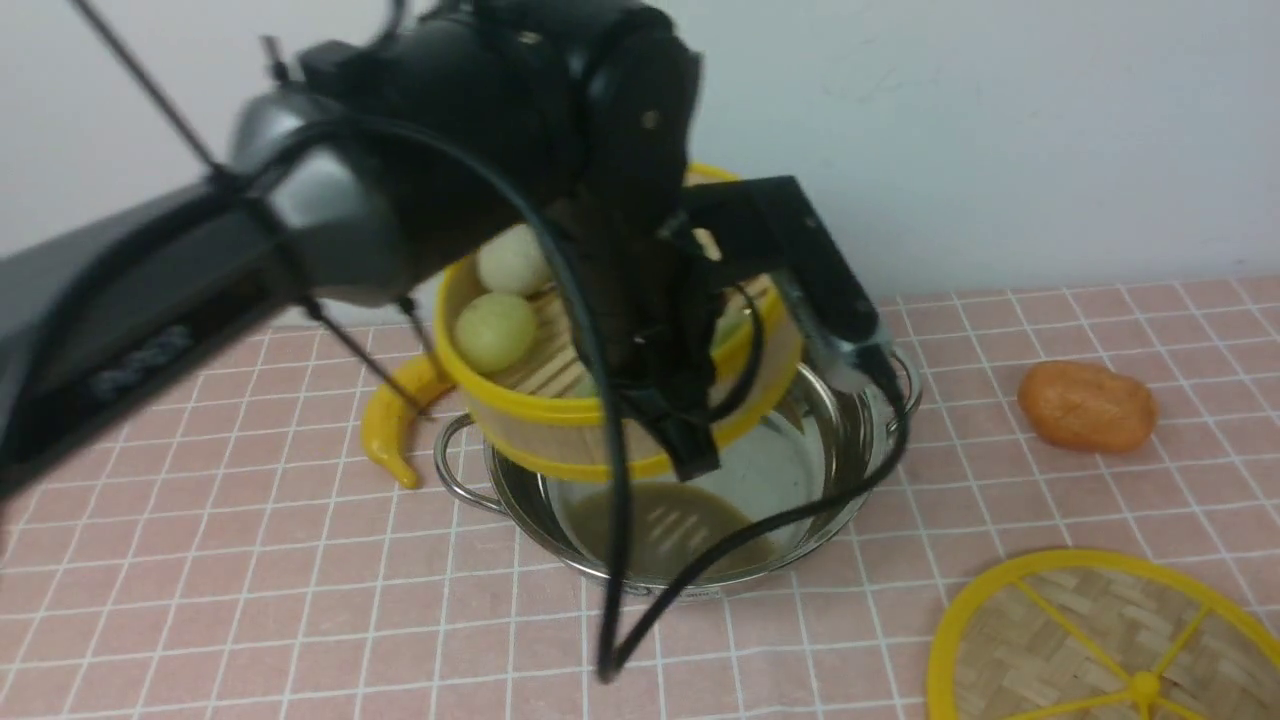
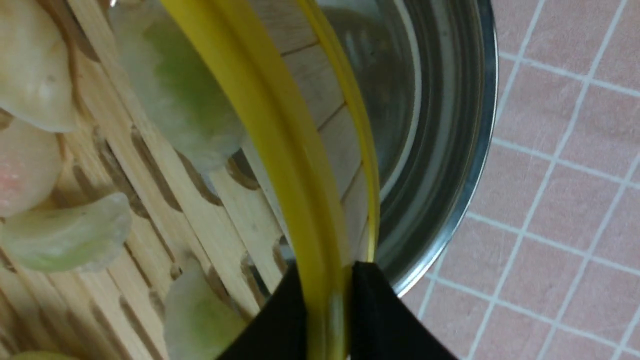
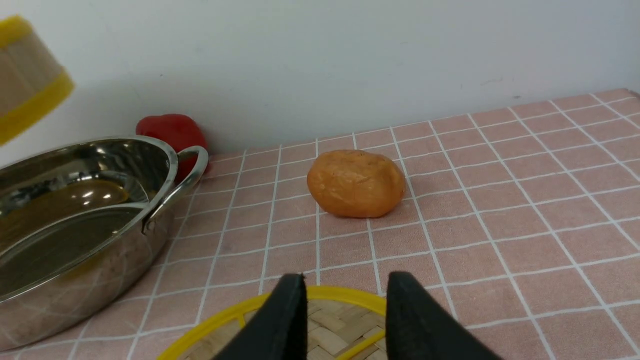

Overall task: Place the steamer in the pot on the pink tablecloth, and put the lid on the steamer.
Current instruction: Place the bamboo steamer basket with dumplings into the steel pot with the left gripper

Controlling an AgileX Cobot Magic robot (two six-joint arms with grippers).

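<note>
**Steamer above the pot, tilted, pinched at its rim by the left arm**

Steamer (image 1: 545, 432) and pot (image 1: 780, 470) are lined up one above the other but do not touch. The right wrist view shows open air between the basket's lower yellow band and the steel rim. In the front view the basket hangs over the part of the pot toward the robot's left, so the side toward the robot's right lies uncovered. The basket is round, so it has no long axis to align. What matters is its tilt: its mouth leans toward the robot, with the near edge lower than the far one. The next move therefore looks like levelling it, shifting it a little to the right and lowering it straight down. The pale buns (image 1: 495, 330) could roll if it stays tipped.

The left gripper (image 2: 327, 295) has its fingers pressed onto the steamer's yellow rim, one inside the wall and one outside, and carries the whole basket by that pinch.

The right gripper (image 3: 345, 310) is held short of the lid (image 1: 1090, 640), pointing forward, with its fingers spread and nothing between them. The lid lies flat on the pink tablecloth (image 1: 300, 560), near the pot on the robot's right. The right arm is clearly the nearer one for picking it up.
</note>
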